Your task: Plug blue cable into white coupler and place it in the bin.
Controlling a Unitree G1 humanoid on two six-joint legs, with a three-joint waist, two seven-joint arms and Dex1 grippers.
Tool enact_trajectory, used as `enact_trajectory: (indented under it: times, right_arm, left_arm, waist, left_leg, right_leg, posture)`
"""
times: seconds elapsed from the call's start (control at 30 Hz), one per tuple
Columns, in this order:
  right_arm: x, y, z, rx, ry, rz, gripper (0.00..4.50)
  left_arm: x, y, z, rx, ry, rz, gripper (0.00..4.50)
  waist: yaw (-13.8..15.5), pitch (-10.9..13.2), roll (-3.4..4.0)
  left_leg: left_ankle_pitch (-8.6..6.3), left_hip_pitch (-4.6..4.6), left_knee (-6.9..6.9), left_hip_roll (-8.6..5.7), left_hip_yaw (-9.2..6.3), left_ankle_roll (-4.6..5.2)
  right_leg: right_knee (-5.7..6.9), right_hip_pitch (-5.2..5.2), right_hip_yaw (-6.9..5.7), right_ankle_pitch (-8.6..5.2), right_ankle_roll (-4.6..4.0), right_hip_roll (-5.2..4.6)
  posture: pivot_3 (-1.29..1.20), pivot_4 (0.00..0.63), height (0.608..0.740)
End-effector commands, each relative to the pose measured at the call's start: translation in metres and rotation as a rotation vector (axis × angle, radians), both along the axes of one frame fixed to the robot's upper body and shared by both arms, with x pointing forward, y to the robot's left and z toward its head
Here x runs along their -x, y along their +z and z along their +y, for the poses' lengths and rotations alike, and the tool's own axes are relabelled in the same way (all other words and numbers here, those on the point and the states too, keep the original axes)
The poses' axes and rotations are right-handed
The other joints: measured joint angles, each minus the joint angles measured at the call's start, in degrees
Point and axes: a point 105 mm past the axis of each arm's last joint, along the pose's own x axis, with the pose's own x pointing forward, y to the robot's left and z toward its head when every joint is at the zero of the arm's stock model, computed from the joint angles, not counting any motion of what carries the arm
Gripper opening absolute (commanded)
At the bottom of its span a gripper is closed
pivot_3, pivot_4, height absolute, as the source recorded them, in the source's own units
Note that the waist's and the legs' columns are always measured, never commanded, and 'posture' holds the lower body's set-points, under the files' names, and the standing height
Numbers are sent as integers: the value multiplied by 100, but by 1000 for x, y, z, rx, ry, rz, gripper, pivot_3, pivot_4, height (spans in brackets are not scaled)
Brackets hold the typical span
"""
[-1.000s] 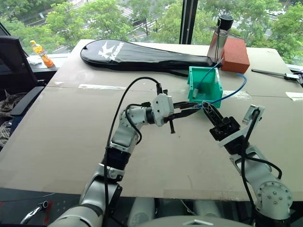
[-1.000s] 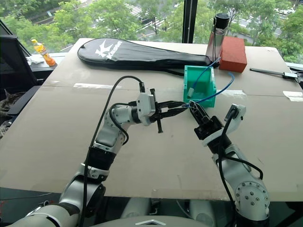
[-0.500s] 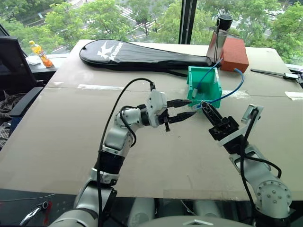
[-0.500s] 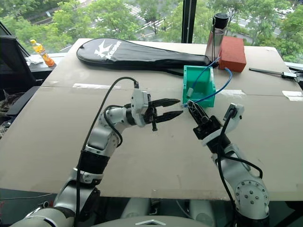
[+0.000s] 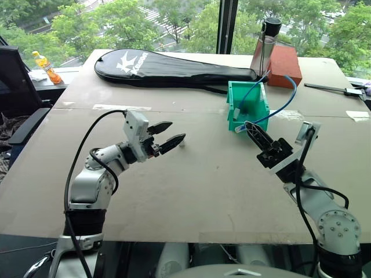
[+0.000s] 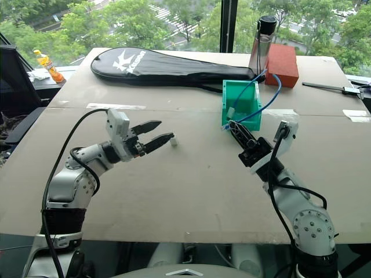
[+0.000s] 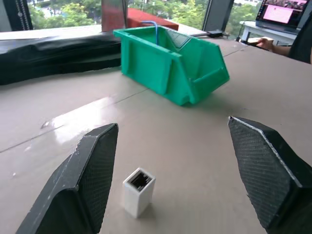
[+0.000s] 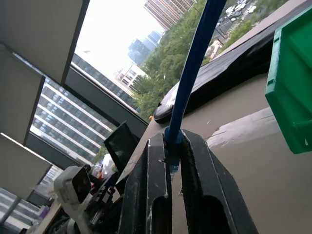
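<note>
The white coupler (image 7: 139, 191) stands upright on the table, socket up, and shows too as a small white block (image 5: 181, 145). My left gripper (image 5: 177, 130) hovers open just over it, fingers (image 7: 92, 170) wide apart and not touching it. To the right, my right gripper (image 5: 249, 126) is shut on one end of the blue cable (image 8: 195, 63). From there the cable (image 5: 293, 98) arcs up and back over the table beside the bin. The teal-green bin (image 5: 262, 117) sits just behind the right gripper, with the cable's other end inside.
A black racket bag (image 5: 174, 63) lies across the far side. A red-brown block (image 5: 287, 58) and a bottle (image 5: 264, 49) stand behind the bin. A thin tool (image 5: 342, 90) lies far right. An orange bottle (image 5: 43, 59) stands beyond the table's left edge.
My left gripper has opened and swung left, away from the right gripper's tip. The white coupler now shows on the table by its fingertips. The right gripper has stayed put with the cable.
</note>
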Motion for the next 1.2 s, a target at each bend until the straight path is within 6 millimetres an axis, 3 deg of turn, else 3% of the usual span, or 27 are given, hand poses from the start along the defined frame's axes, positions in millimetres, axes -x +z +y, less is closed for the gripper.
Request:
enact_trajectory:
  times: [0.03, 0.23, 0.63, 0.9, 1.2]
  right_arm:
    - [3, 11, 3, -10, 37, -50, 0]
    - [5, 12, 1, 11, 36, -55, 0]
    - [10, 12, -2, 17, 11, -55, 0]
    - [13, 13, -5, 28, -4, -53, 0]
    - [16, 12, -8, 35, -20, -48, 0]
  left_arm:
    - [-10, -7, 2, -59, 8, -40, 3659]
    - [-18, -26, -1, -77, -3, -27, 3659]
    - [-27, -42, 2, -150, -134, -12, 3659]
    - [-42, -46, 7, -246, -228, -16, 3659]
    - [-45, -46, 4, -275, -267, -43, 3659]
  waist:
    - [0, 0, 0]
    - [-1, 0, -1]
    - [-5, 0, -1]
    - [-19, 0, -3]
    - [-25, 1, -4]
  left_leg:
    - [0, -1, 0, -1, 0, 0]
    - [0, -5, -3, -2, 5, 0]
    - [0, -6, -3, -1, 6, 1]
    - [-1, -12, -4, -5, 9, 2]
    - [-2, -13, -4, -2, 8, 3]
  right_leg:
    - [0, -1, 0, -3, -4, 1]
    - [-1, -5, 2, 6, 10, -2]
    - [1, -7, 1, 6, 10, -2]
    - [-5, -10, 1, 6, 11, 0]
    - [-2, -11, 1, 7, 12, -2]
  posture:
    - [0, 150, 740]
    - [0, 150, 740]
    - [0, 150, 740]
    - [0, 150, 740]
    - [0, 150, 740]
